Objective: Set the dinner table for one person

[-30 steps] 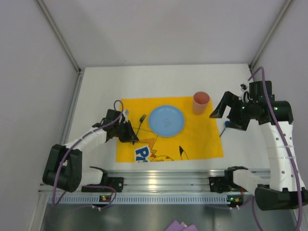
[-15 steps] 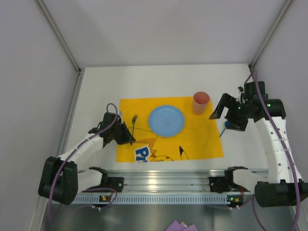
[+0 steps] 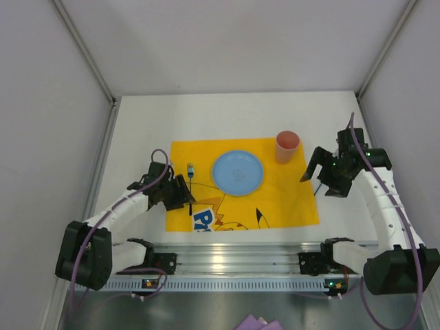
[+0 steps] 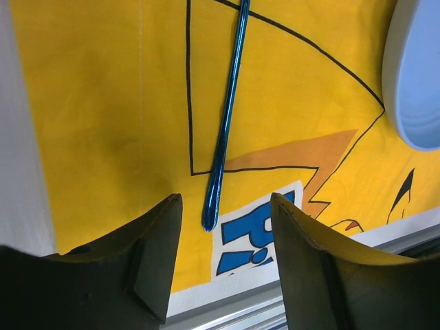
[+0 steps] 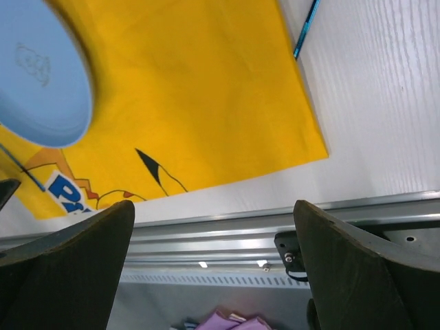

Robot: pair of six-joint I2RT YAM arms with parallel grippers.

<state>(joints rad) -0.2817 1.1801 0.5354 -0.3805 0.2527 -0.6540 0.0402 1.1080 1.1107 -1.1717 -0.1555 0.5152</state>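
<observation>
Blue utensil (image 4: 223, 130) head cut off; plate (image 4: 416, 75) partly.

Left pincer (image 4: 223, 206) low, jaws apart; right pincer (image 5: 213, 206) higher (jaws spread wide).

You've got the placemat (image 3: 289, 199) lying on the dinner table (image 3: 240, 113), toward the near edge. On the mat, the plate (image 3: 237, 172) sits about mid-width, with the cup (image 3: 287, 146) right of it and a bit behind, near the far right corner. A long utensil (image 4: 227, 117) lies on the mat just left of the plate, not touching it. A second utensil (image 5: 306, 29) lies on the table right beside the mat's right edge.
</observation>
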